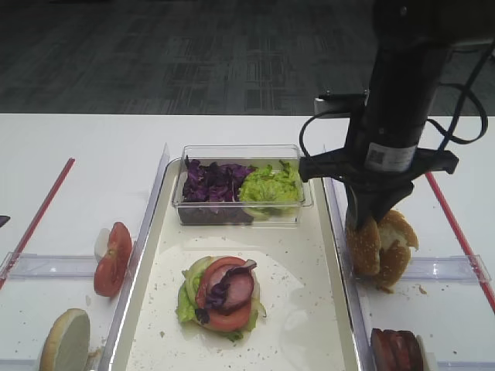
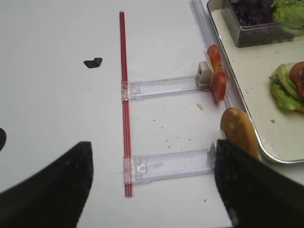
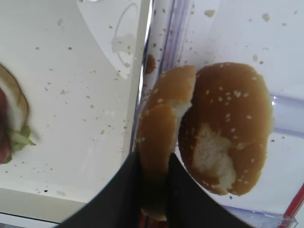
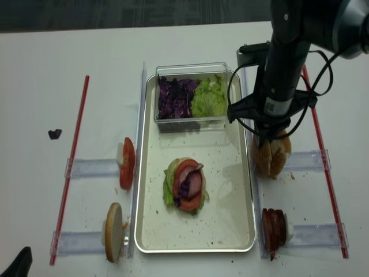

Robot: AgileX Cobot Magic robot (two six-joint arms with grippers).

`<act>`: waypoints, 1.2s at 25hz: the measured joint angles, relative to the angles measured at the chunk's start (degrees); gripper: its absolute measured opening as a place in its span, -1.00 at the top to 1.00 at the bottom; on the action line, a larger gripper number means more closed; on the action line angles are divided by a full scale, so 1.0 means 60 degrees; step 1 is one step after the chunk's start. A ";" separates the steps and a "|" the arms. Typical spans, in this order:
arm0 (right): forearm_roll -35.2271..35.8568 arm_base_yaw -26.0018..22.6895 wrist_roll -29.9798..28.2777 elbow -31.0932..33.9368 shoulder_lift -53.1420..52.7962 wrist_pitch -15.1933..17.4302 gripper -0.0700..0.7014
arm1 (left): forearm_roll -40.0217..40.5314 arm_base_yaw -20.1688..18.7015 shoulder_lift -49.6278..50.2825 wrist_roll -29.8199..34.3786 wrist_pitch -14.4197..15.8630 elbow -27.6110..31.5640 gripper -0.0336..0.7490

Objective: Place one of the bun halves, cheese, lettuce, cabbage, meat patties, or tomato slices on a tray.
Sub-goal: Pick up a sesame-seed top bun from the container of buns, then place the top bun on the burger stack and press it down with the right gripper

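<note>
- Two upright bun halves right of the tray; right end effector clamped on the left one.
- Left end effector apart over bare surface.

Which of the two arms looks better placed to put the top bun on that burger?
The right. Its end effector is already pinched on a sesame bun half just beside the tray, a short way from the stack. The left end effector is open and empty, out over the table's left side.
</note>
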 joint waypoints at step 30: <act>0.1696 0.0000 -0.1199 -0.0659 -0.0869 0.0105 0.44 | 0.0053 0.0000 0.0000 0.0000 0.0000 0.0000 -0.34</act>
